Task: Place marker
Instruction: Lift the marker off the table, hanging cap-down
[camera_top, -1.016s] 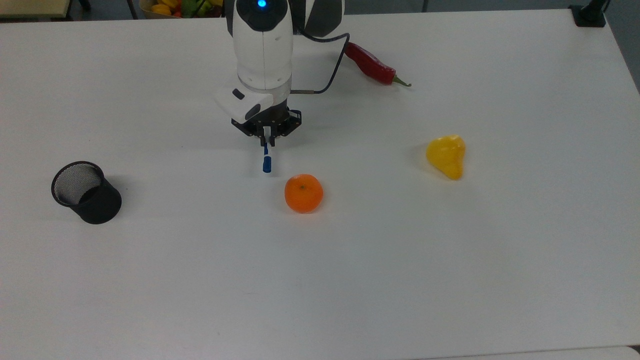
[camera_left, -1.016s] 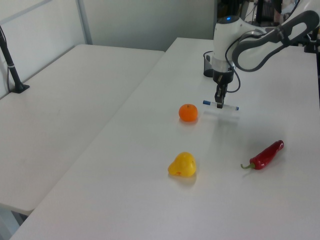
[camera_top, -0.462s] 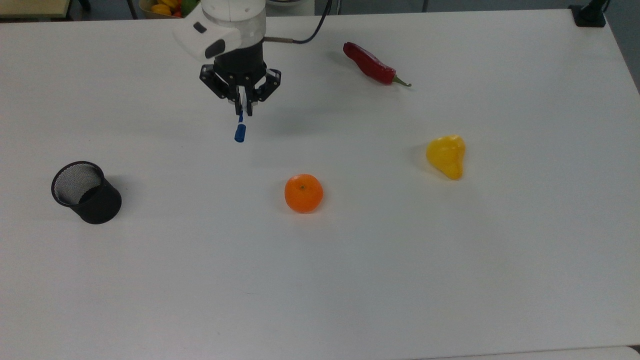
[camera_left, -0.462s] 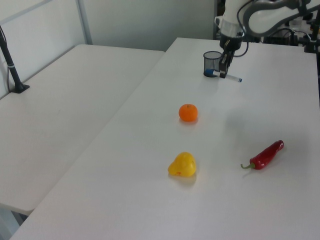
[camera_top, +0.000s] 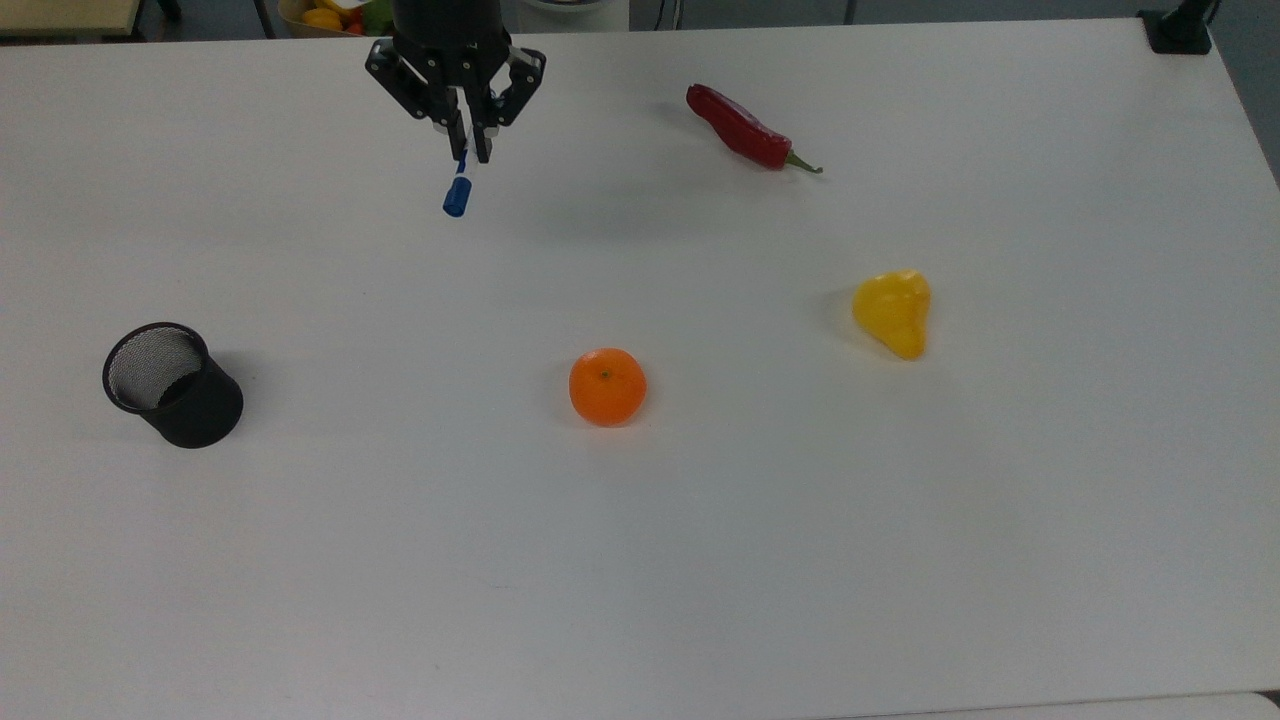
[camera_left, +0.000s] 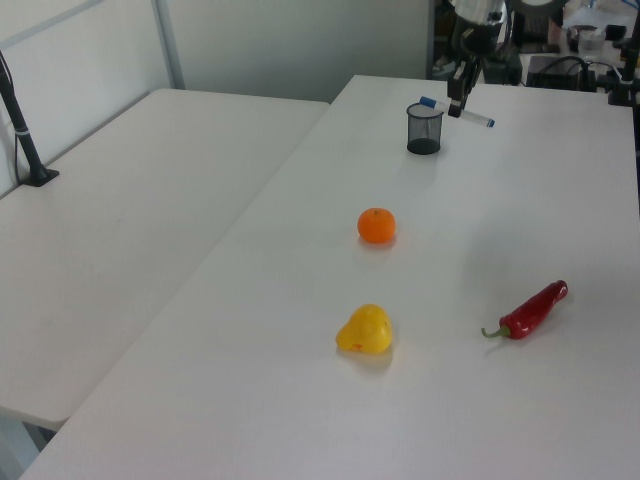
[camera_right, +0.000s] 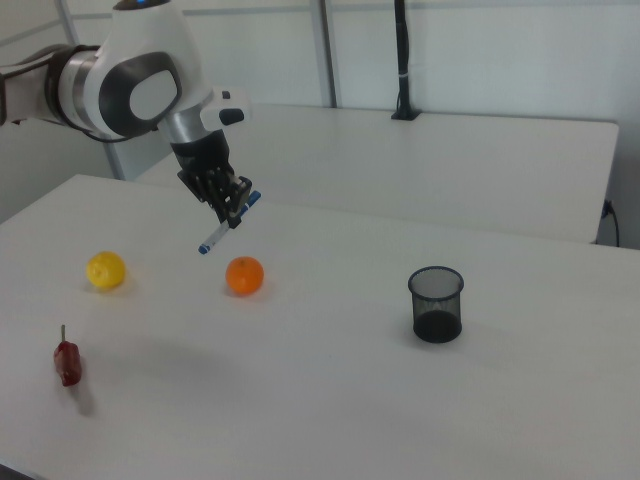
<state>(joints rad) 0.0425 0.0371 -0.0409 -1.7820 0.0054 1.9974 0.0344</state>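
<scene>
Risen tool (camera_top: 468, 150), marker (camera_left: 456, 110) clamped, airborne

Even, bright overhead lighting, diffuse; no hard glare. White tabletop (camera_top: 900, 560) slightly greyish, mild bluish cast in top view. Shadows soft and short: faint smudge beside orange (camera_top: 607, 386), yellow pepper (camera_top: 893, 312), red chili (camera_top: 745, 128); darker patch at top view's right of mesh cup (camera_top: 172, 384). Broad, pale arm shadow on tabletop under gripper (camera_top: 468, 150). Left view softer, background clutter hazy. Right view: light walls, red chili (camera_right: 67, 362) casts dim shadow.
</scene>
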